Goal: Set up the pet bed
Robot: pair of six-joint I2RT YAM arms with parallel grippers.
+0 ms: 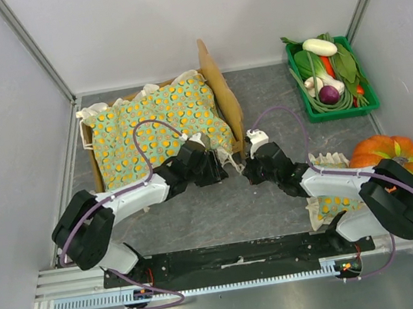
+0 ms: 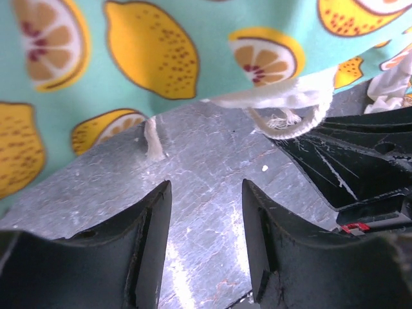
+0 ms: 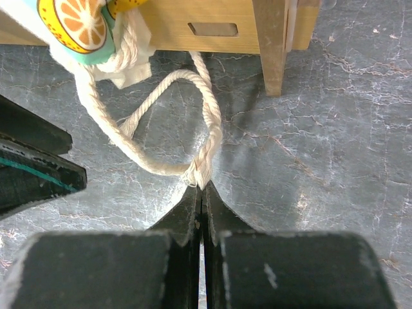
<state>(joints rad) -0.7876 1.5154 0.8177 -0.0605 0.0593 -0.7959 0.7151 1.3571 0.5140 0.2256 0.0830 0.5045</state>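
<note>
Top view, pet bed: far-left part of the table, headboard at its right end, citrus-print blanket draped over the frame.
Top view, arms: left gripper and right gripper near each other at the bed's near right corner.
Left wrist, pincer: spread, nothing between the fingers; blanket hem and cord loop just ahead.
Right wrist, pincer: pressed together, pinching the cord loop at its bend; wooden bed leg close behind.
Step, judged: probably squaring the blanket corner by its cord.
Advice: pull low and slowly, away from the frame; keep the cord off the leg; avoid dragging the light bed.
</note>
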